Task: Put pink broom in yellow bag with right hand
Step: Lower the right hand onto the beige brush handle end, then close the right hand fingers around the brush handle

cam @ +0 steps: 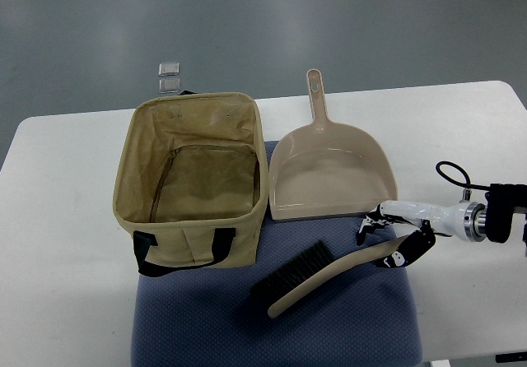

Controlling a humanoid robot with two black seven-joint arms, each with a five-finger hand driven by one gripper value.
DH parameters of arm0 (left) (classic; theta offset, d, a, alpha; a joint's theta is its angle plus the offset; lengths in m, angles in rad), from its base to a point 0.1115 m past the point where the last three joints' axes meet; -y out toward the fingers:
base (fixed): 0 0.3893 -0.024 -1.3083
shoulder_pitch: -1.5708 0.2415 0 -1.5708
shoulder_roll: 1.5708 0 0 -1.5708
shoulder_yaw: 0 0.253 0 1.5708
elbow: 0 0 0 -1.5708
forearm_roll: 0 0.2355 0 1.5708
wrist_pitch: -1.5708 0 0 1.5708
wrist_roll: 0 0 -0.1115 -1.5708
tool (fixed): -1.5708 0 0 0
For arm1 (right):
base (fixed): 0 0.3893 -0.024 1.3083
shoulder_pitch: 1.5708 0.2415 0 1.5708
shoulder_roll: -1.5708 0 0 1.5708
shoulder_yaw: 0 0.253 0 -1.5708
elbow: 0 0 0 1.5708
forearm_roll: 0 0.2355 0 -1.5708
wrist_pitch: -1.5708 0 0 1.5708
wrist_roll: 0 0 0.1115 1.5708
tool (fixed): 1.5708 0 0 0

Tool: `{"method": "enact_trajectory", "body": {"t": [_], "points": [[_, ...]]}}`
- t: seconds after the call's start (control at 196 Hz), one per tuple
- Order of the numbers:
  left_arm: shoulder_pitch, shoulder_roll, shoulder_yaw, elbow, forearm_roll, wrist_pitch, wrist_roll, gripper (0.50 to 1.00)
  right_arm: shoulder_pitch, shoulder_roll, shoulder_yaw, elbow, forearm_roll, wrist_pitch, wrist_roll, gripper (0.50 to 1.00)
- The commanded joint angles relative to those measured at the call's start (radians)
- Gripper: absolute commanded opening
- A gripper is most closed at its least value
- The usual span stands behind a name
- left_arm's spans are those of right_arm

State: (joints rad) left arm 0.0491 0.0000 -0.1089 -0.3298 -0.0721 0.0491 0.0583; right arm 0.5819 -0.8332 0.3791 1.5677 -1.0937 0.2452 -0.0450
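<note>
The pink broom (329, 276) is a small hand brush with dark bristles. It lies on the blue mat (280, 326) in front of the bag, its handle pointing right. My right hand (394, 239) comes in from the right edge and sits over the end of the handle, fingers parted on either side of it. The yellow bag (193, 182) stands open and empty at the left of the mat, black handles on its near side. The left hand is out of view.
A pink dustpan (329, 169) lies right of the bag, handle pointing away. The white table (58, 219) carries the mat. Two small clear objects (170, 76) lie on the floor beyond the table's far edge.
</note>
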Motion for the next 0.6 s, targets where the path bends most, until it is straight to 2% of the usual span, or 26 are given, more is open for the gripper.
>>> {"method": "enact_trajectory", "body": {"t": [0.0,0.056,0.138,0.194,0.535,0.596], "points": [[0.0,0.0,0.0,0.002,0.0,0.0,0.0,1.0,-0.01,0.0,0.0,0.0,0.0,0.0,0.0,0.719],[0.0,0.0,0.0,0.002,-0.002,0.0,0.0,1.0,-0.014,0.002,0.0,0.0,-0.003,0.002,0.0,0.691],[0.0,0.0,0.0,0.002,-0.002,0.0,0.0,1.0,-0.016,0.005,0.0,0.0,-0.009,0.002,0.0,0.684],[0.0,0.0,0.0,0.002,-0.002,0.0,0.0,1.0,-0.019,0.011,0.0,0.0,-0.011,0.002,0.0,0.656],[0.0,0.0,0.0,0.002,-0.002,0.0,0.0,1.0,-0.039,0.031,0.0,-0.015,-0.034,0.002,0.016,0.613],[0.0,0.0,0.0,0.002,-0.002,0.0,0.0,1.0,-0.044,0.034,0.0,-0.018,-0.04,0.002,0.017,0.564]]}}
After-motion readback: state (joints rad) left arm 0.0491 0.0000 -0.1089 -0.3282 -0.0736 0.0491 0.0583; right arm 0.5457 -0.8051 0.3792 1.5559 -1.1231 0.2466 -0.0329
